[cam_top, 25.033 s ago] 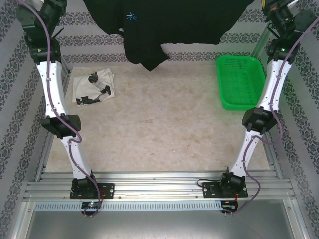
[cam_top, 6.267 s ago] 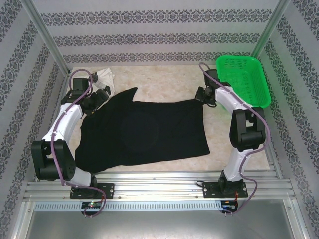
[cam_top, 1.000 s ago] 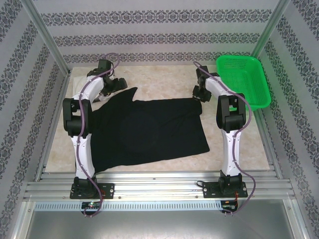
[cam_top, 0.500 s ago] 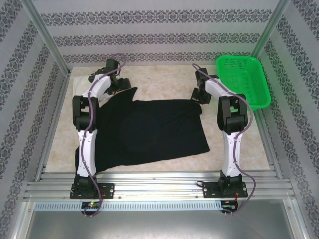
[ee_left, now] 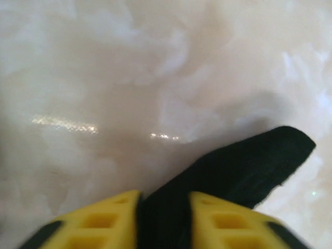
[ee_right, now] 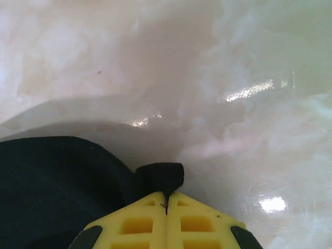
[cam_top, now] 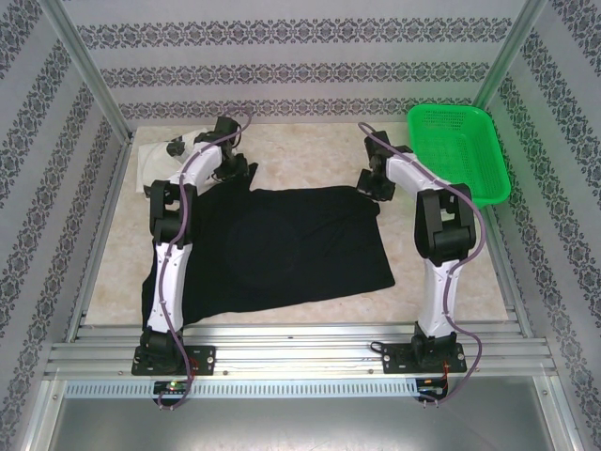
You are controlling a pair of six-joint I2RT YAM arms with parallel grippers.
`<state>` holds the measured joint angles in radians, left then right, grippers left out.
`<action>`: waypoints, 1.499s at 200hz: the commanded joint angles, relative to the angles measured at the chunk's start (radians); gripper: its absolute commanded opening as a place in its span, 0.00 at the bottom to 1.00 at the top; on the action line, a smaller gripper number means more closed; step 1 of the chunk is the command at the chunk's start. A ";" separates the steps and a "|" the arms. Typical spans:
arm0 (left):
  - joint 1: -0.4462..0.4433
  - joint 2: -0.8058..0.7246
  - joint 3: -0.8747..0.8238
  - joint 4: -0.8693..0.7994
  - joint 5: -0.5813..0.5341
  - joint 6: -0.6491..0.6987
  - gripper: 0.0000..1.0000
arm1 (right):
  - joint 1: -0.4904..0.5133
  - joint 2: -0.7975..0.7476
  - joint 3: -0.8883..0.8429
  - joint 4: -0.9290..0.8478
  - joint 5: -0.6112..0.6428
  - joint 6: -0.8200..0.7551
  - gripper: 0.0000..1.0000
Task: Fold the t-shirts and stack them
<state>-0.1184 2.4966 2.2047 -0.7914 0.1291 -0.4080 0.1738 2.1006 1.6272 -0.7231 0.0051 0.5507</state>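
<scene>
Starting at the near side: the black t-shirt [cam_top: 282, 249] lies spread out flat on the table [cam_top: 376, 283]. Its near edge is close to where the two arms are bolted down. The left arm runs up over the shirt's left side, and the right arm stands just off its right edge.

At the shirt's far left corner, the left gripper [cam_top: 238, 170] is down on the sleeve. From the left wrist camera, the yellow fingers [ee_left: 104, 220] sit on either side of a strip of black cloth [ee_left: 233, 166], but it's not clamped on the black t-shirt yet. The sleeve tip pokes out past the fingers onto the bare tabletop.

At the shirt's far right corner, the right gripper [cam_top: 370, 185] is down on the cloth too. In its wrist view the two fingers [ee_right: 135, 223] are pressed together, with a little nub of the black t-shirt [ee_right: 52, 176] pinched at the tips. So it's closed on that corner.

Past the shirt's far left corner, just behind the left arm, sits the white t-shirt [cam_top: 152, 160], bunched up with small black marks on it. I can't tell whether it touches the black one.

Off beyond the shirt's far right corner is a green basket [cam_top: 460, 150], apart from the cloth.
</scene>
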 commanded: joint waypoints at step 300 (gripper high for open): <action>-0.062 -0.663 -0.674 0.277 0.148 -0.029 0.77 | -0.059 -0.006 -0.084 0.040 0.010 -0.009 0.00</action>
<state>-0.2367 1.8523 1.4029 -0.4358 0.3248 -0.5018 0.1196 2.0907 1.5505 -0.6758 0.0097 0.5468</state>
